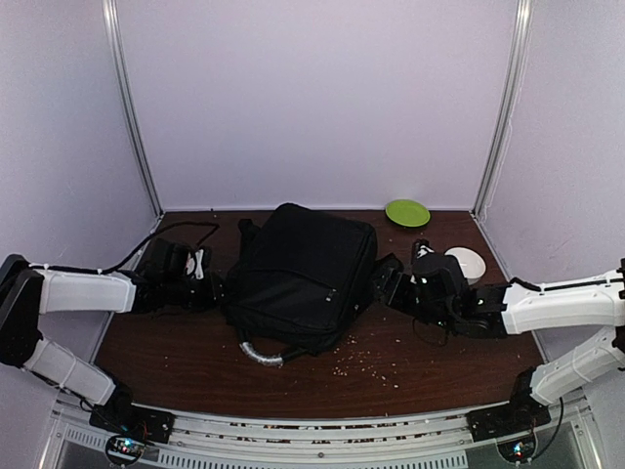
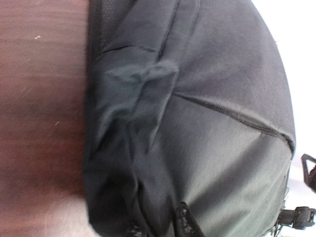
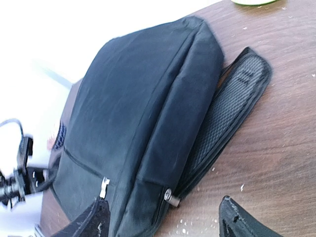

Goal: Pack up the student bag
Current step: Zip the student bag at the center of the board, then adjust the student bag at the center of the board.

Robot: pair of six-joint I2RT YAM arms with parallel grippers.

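The bag [image 1: 303, 274] lies flat in the middle of the table [image 1: 420, 352], between my two arms. From above it is black, but I can make out a zip seam and a small silver pull, and it looks closed. My left wrist view is filled with its creased fabric, cut off at the top and bottom, and the tips of my own fingers show at the bottom edge there. My right wrist view cuts off the bag's near corner. A padded mesh strap [image 3: 232, 108] lies along its side, partly tucked under it.

My left arm reaches in low from the left edge, forearm level. My left gripper [image 1: 220, 288] is right against the bag's left side. It is black on black, the jaws only slightly open, and I cannot tell whether they touch the fabric.

My right arm comes in low from the right, wrist pointed at the bag. My right gripper [image 3: 163, 207] is spread wide and grips nothing, with the bag's corner just beyond the gap between my fingers [image 3: 94, 222].

A grey handle [image 1: 262, 354] curls out at the bag's near edge. A green plate [image 1: 407, 212] sits at the far right. A white bowl [image 1: 467, 262] is half hidden behind my right wrist. Crumbs [image 1: 366, 362] are scattered on the wood near the bag.
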